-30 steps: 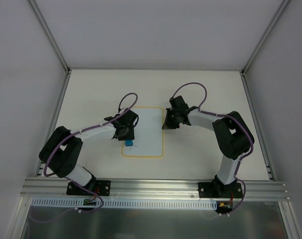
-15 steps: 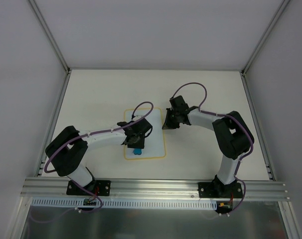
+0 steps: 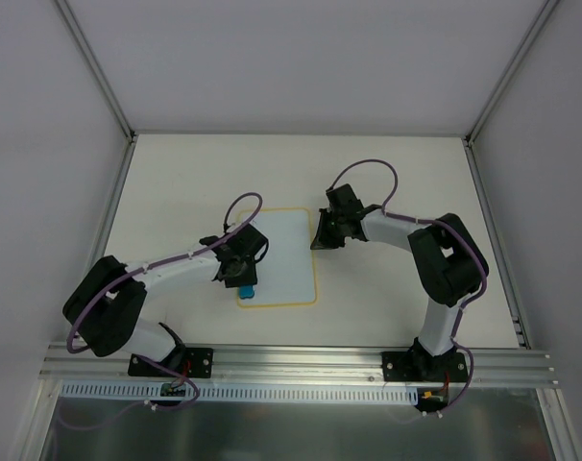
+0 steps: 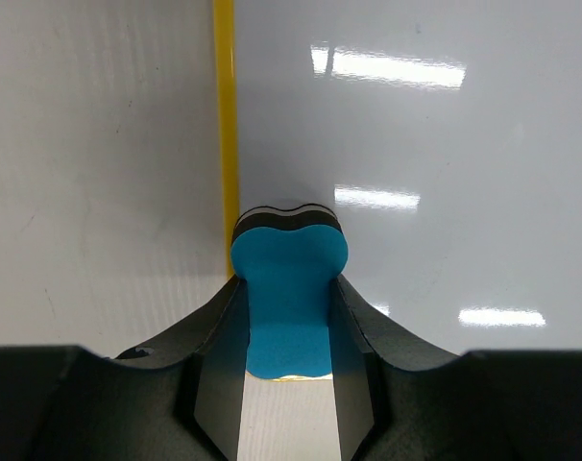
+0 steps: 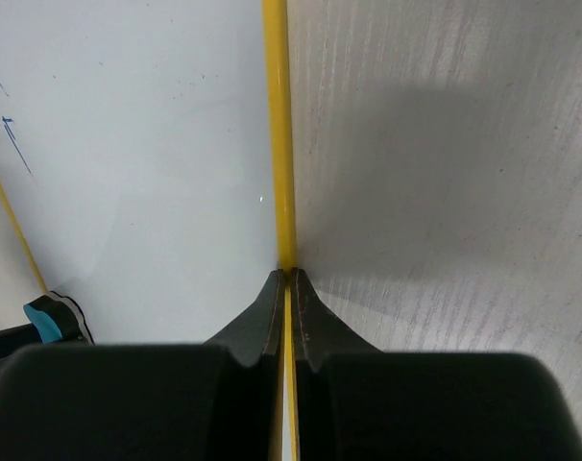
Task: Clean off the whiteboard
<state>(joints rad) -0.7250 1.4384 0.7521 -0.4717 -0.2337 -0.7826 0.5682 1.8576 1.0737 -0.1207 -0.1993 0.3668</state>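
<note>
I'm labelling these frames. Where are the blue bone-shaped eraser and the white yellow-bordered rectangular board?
Blue bone-shaped eraser (image 4: 289, 288): left wrist view, middle of its blue face.
White yellow-bordered rectangular board (image 3: 291, 254): top external view, bare white middle.

left arm and right arm: white tubular links between bulky black joint housings, each mounted on a black base plate. a small wired circuit board sits just below each plate. a thin purple cable runs along each arm and loops free above the black wrist; the fingers are matte black, tapering wedges with flat grey inner faces.
</note>
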